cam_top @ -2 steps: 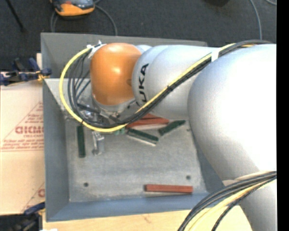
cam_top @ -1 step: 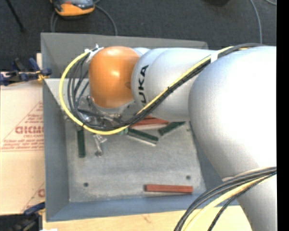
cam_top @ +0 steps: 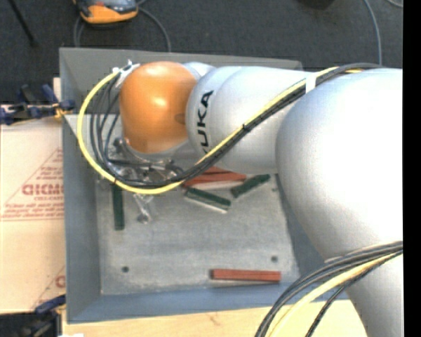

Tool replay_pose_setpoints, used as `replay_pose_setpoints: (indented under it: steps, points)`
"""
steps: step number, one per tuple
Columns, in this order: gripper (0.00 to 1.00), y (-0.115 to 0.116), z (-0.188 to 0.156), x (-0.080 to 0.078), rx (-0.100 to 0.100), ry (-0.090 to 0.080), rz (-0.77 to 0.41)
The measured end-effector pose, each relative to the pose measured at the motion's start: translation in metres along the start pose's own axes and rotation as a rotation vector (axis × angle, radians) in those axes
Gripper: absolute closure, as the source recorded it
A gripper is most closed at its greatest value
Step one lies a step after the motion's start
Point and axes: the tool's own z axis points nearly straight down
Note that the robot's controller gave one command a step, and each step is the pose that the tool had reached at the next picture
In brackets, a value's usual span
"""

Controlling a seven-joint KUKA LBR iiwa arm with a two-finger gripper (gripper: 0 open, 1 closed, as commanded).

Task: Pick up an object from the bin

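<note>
- Over on the left side of the grey metal bin (cam_top: 81, 258), the gripper (cam_top: 142, 208) is hanging low under the arm's orange cover (cam_top: 154, 114), close to the bin floor.
- I can't tell whether it's sitting wide or narrow, since the cover and cabling are hiding too much of it. I'm not seeing anything clamped in it either.
- The closest thing is a dark green stick (cam_top: 118, 208), lying flat just beside the gripper on its left and running roughly along the left wall. I can't tell whether the two are touching.
- So I'm guessing the pick is only at the getting-down-to-it stage. Nothing is looking lifted, and the gripping and raising are both waiting to be done.
- Toward the middle, a lighter green stick (cam_top: 208, 199), a second lighter green stick (cam_top: 251, 184) and a red-brown stick (cam_top: 212, 179) are lying in a loose cluster, partly tucked under the arm.
- A second red-brown stick (cam_top: 245, 275) is lying alone near the front wall, well apart from everything else.
- For room, the dark green stick is sitting near the left wall but not against it, so that side is looking tight-ish.
- The floor in front of the gripper is lying bare, and I'm thinking straight up is the cleanest way out.
</note>
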Motion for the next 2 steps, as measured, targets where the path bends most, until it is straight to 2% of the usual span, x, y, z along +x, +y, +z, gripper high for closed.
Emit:
replay_pose_setpoints:
  steps: [1,2]
  points:
    - [0.0,0.0075,0.0282,-0.0096,0.001,0.001,-0.19]
    - [1.0,0.0102,0.038,-0.0115,-0.001,-0.003,-0.475]
